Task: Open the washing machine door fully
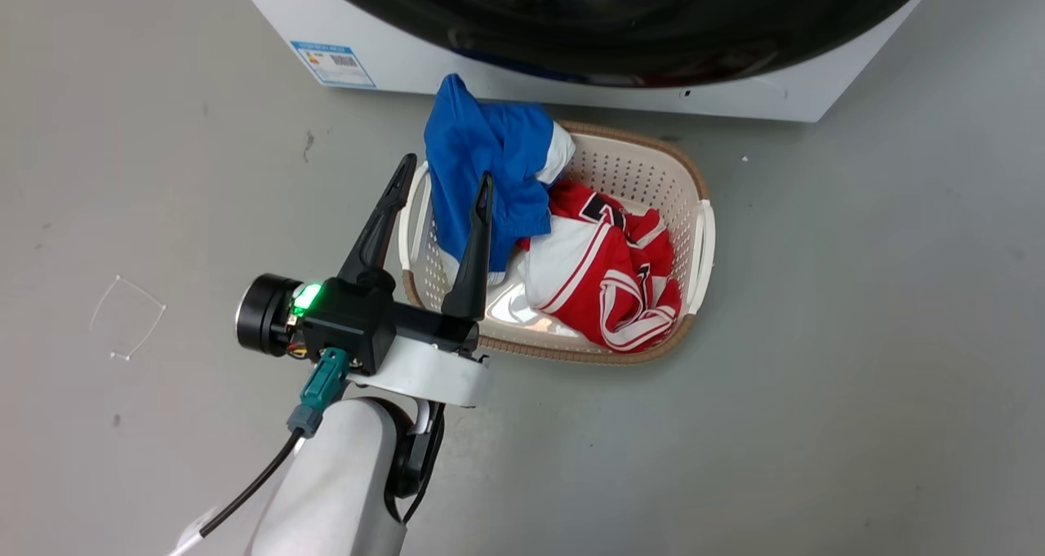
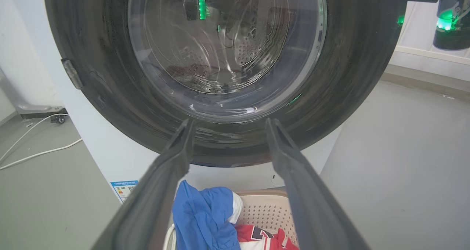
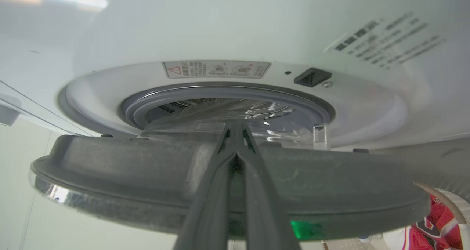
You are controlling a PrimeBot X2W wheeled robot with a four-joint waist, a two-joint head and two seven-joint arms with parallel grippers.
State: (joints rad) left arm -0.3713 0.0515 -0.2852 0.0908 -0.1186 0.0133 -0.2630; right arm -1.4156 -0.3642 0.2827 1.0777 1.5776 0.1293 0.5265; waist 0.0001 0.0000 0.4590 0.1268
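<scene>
Right wrist view has my right hand (image 3: 237, 130) clenched empty, fingers pressed together and poked over the rim of the washing machine door (image 3: 128, 169), which stands ajar off the washing machine (image 3: 235, 29), a hook to swing it wider, I reckon, while my left hand (image 1: 446, 172) hangs released above the laundry basket (image 1: 645, 172).

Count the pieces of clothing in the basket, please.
2: a blue garment draped over the basket's far-left rim, a red-and-white jersey inside at its right. Others may hide underneath.
</scene>
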